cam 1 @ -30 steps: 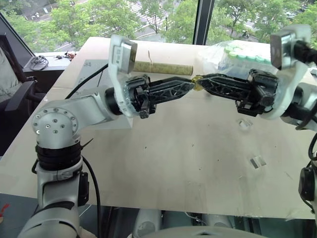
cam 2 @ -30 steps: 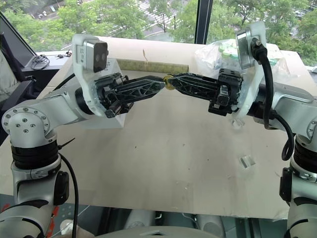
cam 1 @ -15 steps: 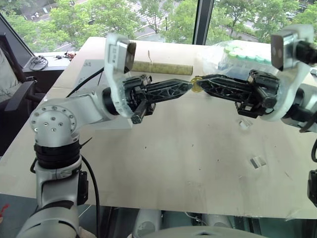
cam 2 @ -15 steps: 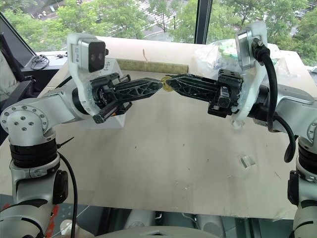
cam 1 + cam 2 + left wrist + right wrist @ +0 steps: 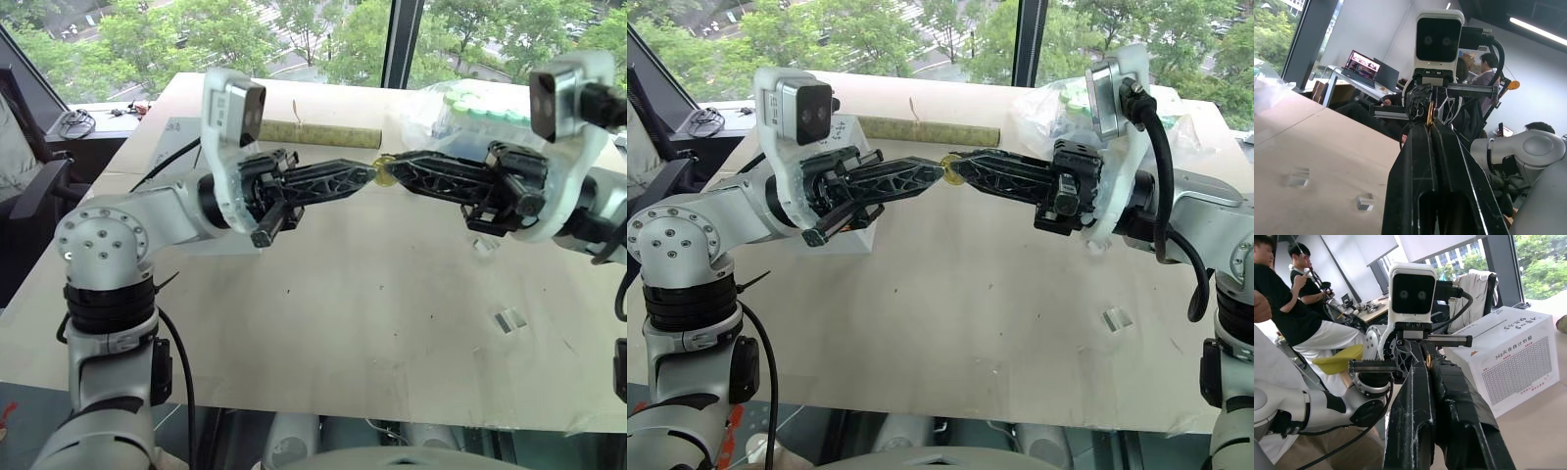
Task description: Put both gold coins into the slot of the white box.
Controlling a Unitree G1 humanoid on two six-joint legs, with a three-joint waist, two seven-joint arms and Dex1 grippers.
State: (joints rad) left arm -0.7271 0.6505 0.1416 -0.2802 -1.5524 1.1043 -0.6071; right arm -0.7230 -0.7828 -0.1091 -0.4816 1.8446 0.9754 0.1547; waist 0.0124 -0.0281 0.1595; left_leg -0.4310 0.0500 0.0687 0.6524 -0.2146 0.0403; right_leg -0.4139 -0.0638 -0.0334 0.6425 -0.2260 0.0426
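Left eye view shows the two black-fingered tools meeting tip to tip in the air above the pale wooden counter (image 5: 372,323), with a small, flat, shiny gold coin (image 5: 385,176) between them. The right tool (image 5: 396,168) is fully closed and pinches that coin by its faces. The left tool (image 5: 370,174) has its fingers nearly together at the coin's opposite edge; whether it already grips the disc I cannot tell. The white cardboard box (image 5: 1508,362), printed with a grid and black characters, sits on the counter behind the left arm, well apart from the coin; its slot is not visible from here, nor is a second coin.

By my judgement the coin is light, rigid and slick, so it can pivot or squirt out of hard fingertips. The best hold is flat across both faces near the centre, leaving an edge free to enter the slit. A hand-over at the rim is risky: one side should clamp firmly before the other lets go.
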